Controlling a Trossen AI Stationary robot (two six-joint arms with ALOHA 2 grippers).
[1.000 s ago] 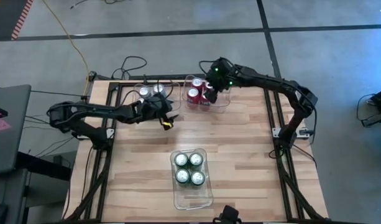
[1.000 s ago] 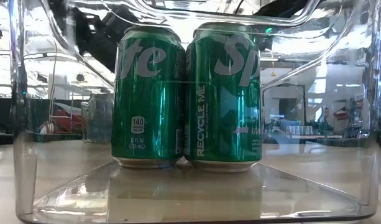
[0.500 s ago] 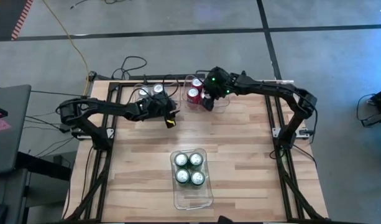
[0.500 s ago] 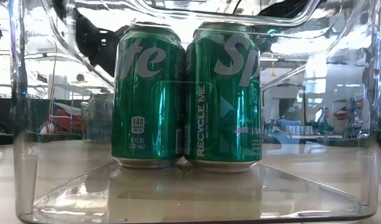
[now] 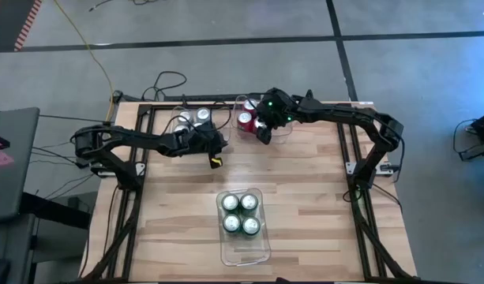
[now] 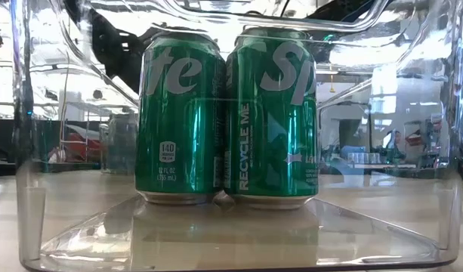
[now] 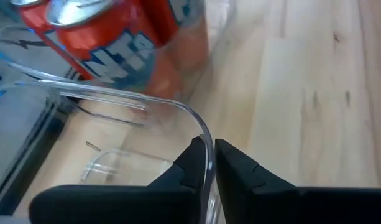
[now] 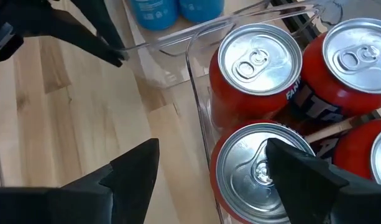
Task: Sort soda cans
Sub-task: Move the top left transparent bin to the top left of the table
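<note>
Silver-topped cans (image 5: 193, 117) stand in a clear bin (image 7: 125, 101) at the table's far left; they show blue-sided (image 8: 154, 9) in the right wrist view. My left gripper (image 7: 209, 149) is shut on that bin's wall at its near right corner. Red cans (image 8: 260, 59) stand in a second clear bin (image 8: 199, 118) at the far middle. My right gripper (image 8: 212, 165) hangs open over this bin's near left edge, one finger outside the wall and one above a red can (image 8: 240, 168); I cannot tell whether it touches. Several green cans (image 5: 240, 213) stand in a third bin. My left gripper pinches the clear bin's thin wall just below the rim (image 7: 207, 138), at a rounded corner. One finger (image 7: 189, 163) is inside the bin and the other (image 7: 235, 167) outside. The fingers slant down from the table's left side. The bin rests on the table.
The green cans' clear bin (image 5: 245, 251) sits at the table's near middle and fills the low view, its wall (image 6: 23, 151) right before the camera. Bare wood (image 5: 313, 181) lies between the far bins and this one. Black frame rails (image 5: 348, 158) edge the table.
My right gripper has swung from over the red cans toward the table's near left, to the red bin's near left edge. My left gripper has sunk a little at the corner of the silver cans' bin. No can has moved.
</note>
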